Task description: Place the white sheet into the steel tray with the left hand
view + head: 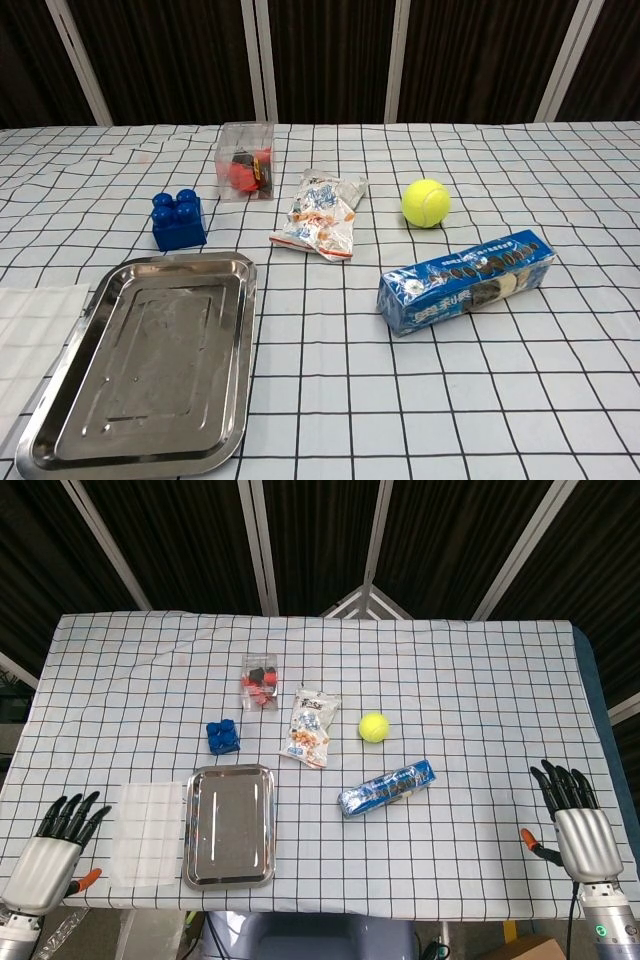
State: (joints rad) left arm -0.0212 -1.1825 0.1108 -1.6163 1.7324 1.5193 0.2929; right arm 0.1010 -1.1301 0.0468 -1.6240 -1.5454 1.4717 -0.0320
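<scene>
A translucent white sheet (147,833) lies flat on the checked cloth, just left of the steel tray (230,825); the chest view shows the sheet (30,335) at the left edge beside the tray (150,375). The tray holds nothing. My left hand (52,850) hovers at the table's front left corner, left of the sheet and apart from it, fingers spread and holding nothing. My right hand (578,825) is at the front right edge, fingers apart, empty. Neither hand shows in the chest view.
Behind the tray sit a blue block (222,736), a clear box of red parts (259,681), a snack packet (309,727), a yellow tennis ball (373,727) and a blue biscuit pack (386,788). The table's front edge runs just below the tray.
</scene>
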